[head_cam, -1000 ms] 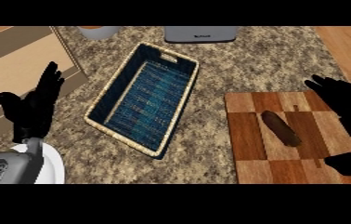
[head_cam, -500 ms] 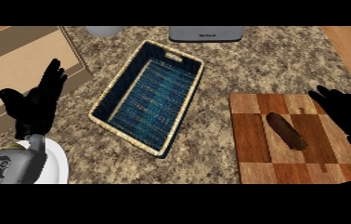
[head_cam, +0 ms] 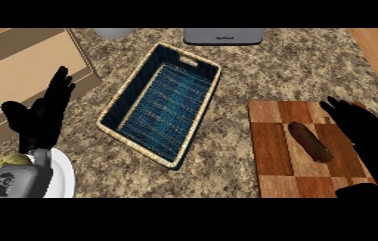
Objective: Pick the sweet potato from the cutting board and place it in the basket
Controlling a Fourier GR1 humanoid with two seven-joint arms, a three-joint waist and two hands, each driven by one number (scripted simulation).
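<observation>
A brown sweet potato (head_cam: 310, 141) lies slantwise on the checkered wooden cutting board (head_cam: 275, 150) at the right. My right hand (head_cam: 359, 125) hovers open just right of it, fingers spread over the board's right edge, thumb low at the corner; it does not touch the potato. A woven basket (head_cam: 111, 115) with a blue lining sits in the middle, tilted, with nothing in it. My left hand (head_cam: 43, 116) rests open at the left edge, fingers up.
A white plate (head_cam: 63, 177) shows at the lower left under my left forearm. A grey appliance (head_cam: 224, 35) and a grey cup (head_cam: 114, 33) stand at the back edge. A wooden surface (head_cam: 33, 62) lies at the upper left.
My right hand has shifted down and a little left toward the sweet potato. The view has barely changed, so the basket and board sit in almost the same place in the picture. The left hand stays put.
</observation>
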